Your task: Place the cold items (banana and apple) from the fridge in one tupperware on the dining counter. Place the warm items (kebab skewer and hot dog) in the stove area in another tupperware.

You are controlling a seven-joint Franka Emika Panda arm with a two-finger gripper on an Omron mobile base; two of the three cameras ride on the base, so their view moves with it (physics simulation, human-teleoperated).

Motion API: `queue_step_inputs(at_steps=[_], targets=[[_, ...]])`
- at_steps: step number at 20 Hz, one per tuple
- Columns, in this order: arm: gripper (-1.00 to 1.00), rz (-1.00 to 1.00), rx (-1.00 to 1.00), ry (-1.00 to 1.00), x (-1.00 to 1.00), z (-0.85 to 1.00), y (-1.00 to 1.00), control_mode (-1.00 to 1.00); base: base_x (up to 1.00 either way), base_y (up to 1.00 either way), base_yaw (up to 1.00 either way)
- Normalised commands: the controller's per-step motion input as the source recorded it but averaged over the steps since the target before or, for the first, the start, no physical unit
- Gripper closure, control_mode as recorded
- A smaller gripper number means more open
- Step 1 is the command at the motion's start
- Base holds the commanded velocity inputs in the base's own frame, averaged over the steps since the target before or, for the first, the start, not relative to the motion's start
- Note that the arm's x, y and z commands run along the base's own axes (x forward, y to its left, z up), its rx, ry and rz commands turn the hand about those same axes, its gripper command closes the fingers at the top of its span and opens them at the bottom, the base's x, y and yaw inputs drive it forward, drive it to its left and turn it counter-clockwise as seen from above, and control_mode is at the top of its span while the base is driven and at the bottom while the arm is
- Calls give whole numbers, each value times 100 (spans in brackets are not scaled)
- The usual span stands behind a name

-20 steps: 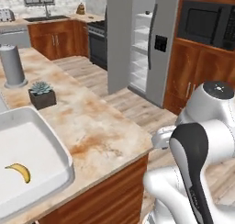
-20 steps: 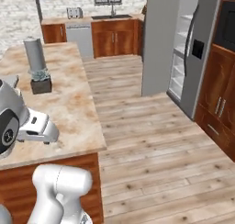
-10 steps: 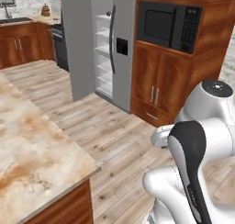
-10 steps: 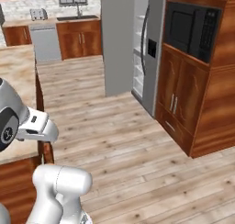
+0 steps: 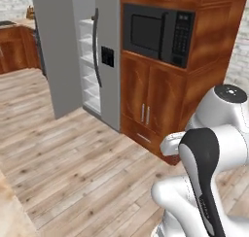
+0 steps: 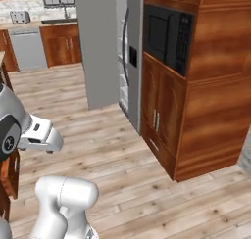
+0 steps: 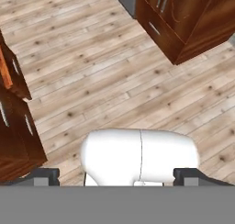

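Note:
The grey steel fridge [image 5: 106, 56] stands ahead with its left door [image 5: 54, 51] swung open, showing white shelves [image 5: 90, 61]; it is also in the right base view [image 6: 128, 52]. I cannot make out any food on the shelves. A sliver of the dining counter [image 5: 6, 215] shows at the lower left. My gripper [image 7: 119, 176] points down over the wooden floor, its fingertips [image 7: 46, 175] wide apart, open and holding nothing. Banana, both tupperware, kebab skewer and hot dog are out of view; part of the stove area shows at the left.
A black microwave [image 5: 158, 34] sits in a tall wooden cabinet [image 6: 206, 96] right of the fridge. Wood-plank floor [image 5: 73, 153] lies between me and the fridge. A dishwasher [image 6: 27, 48] and base cabinets line the back wall. The counter's wooden base [image 7: 13, 126] stands close on the left.
The whole picture has swung: the base turned, so the counter with the pale tray and banana slid off to the left and the fridge and microwave cabinet came to the centre. The arm's pose is unchanged.

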Motion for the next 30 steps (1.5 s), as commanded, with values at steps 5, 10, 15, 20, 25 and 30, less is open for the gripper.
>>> queue_step_inputs(at_steps=[5, 10, 15, 20, 25, 30], targets=[[-100, 0, 0, 0, 0, 0, 0, 100, 100, -36, 0], [-100, 0, 0, 0, 0, 0, 0, 100, 100, -7, 0], [-100, 0, 0, 0, 0, 0, 0, 100, 100, 31, -8], [-100, 0, 0, 0, 0, 0, 0, 100, 100, 47, 0], [-100, 0, 0, 0, 0, 0, 0, 100, 100, 30, 0], [-100, 0, 0, 0, 0, 0, 0, 100, 99, 28, -1]])
